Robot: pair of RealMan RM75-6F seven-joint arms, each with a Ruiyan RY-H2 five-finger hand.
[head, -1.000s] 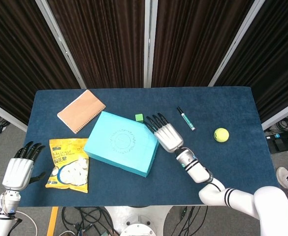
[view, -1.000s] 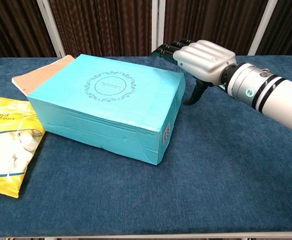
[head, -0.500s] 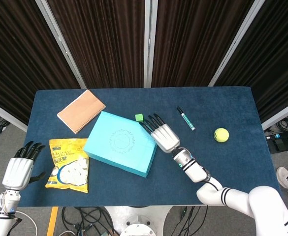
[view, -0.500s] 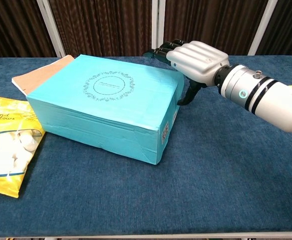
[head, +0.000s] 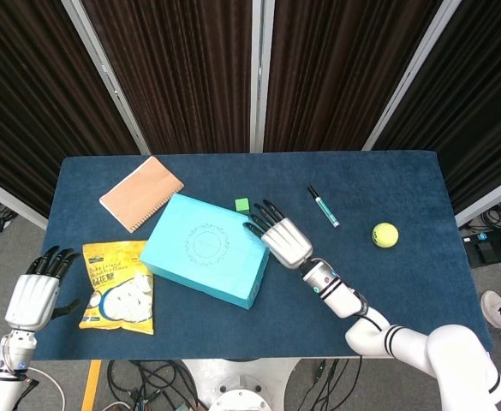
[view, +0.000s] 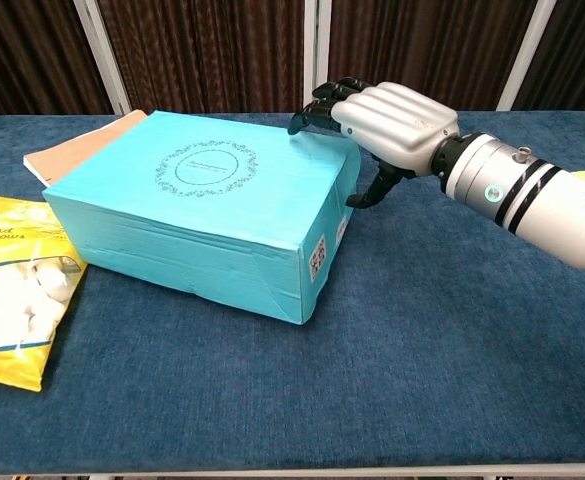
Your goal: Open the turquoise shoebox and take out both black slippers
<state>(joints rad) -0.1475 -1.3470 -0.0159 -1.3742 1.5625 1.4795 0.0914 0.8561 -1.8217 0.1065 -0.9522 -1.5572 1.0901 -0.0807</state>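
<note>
The turquoise shoebox [head: 205, 259] [view: 207, 220] lies with its lid down near the middle of the blue table, turned at an angle. My right hand [head: 279, 238] [view: 387, 118] is at the box's far right corner, fingers spread over the lid edge and the thumb down along the end wall, touching it. My left hand [head: 36, 295] hovers off the table's left front edge, fingers apart and holding nothing. No slippers show; the box hides its contents.
A yellow marshmallow bag [head: 118, 286] [view: 2, 300] lies left of the box. A tan notebook [head: 140, 192] sits behind it. A green cube [head: 242, 205], a marker pen [head: 323, 206] and a tennis ball [head: 384, 234] lie to the right.
My right hand has pushed left against the box's right end; the box has slid a little left and turned, nudging the marshmallow bag. The left hand has stayed still.
</note>
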